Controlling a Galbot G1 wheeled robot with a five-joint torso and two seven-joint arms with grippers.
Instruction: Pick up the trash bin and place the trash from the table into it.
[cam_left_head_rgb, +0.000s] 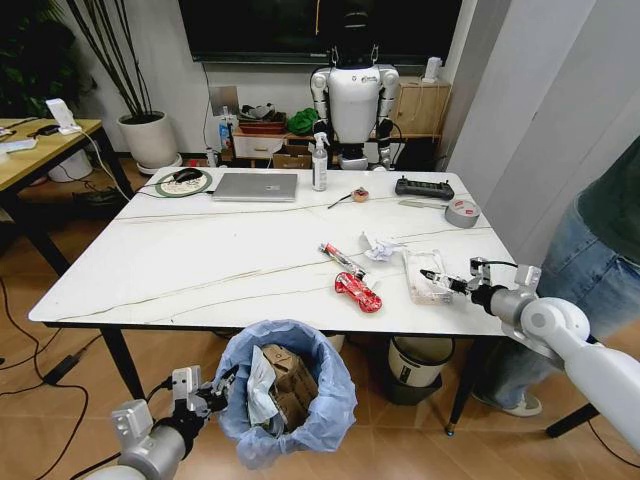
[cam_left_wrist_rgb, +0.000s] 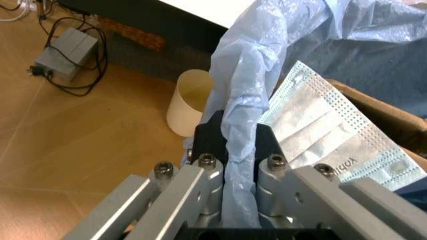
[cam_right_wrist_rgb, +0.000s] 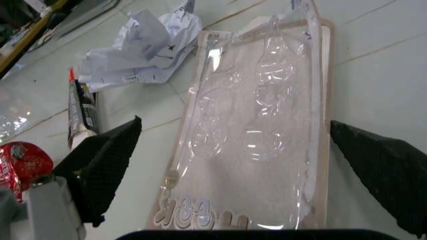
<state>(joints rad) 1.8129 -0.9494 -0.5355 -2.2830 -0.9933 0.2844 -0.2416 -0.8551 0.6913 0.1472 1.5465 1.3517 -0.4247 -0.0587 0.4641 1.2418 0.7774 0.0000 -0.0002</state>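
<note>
The trash bin (cam_left_head_rgb: 290, 395), lined with a puffy light-blue bag, hangs below the table's (cam_left_head_rgb: 200, 260) front edge. My left gripper (cam_left_head_rgb: 215, 390) is shut on its bag rim (cam_left_wrist_rgb: 233, 100). Inside lie torn brown cardboard (cam_left_head_rgb: 290, 385) and a blue-and-white packet (cam_left_wrist_rgb: 327, 145). On the table lies trash: a clear blister pack (cam_left_head_rgb: 425, 275), a red wrapper (cam_left_head_rgb: 358, 291), a small tube (cam_left_head_rgb: 340, 258) and crumpled paper (cam_left_head_rgb: 380, 246). My right gripper (cam_left_head_rgb: 441, 279) is open just above the blister pack (cam_right_wrist_rgb: 260, 125), with one finger on each side of it (cam_right_wrist_rgb: 100, 160).
A laptop (cam_left_head_rgb: 256, 186), spray bottle (cam_left_head_rgb: 320, 165), black controller (cam_left_head_rgb: 424, 187) and grey tape roll (cam_left_head_rgb: 461, 212) stand along the table's far side. A white bin with a black rim (cam_left_head_rgb: 420, 360) stands under the table, and a cream bucket (cam_left_wrist_rgb: 190, 102) is on the floor. A person's leg (cam_left_head_rgb: 560, 290) is at the right edge.
</note>
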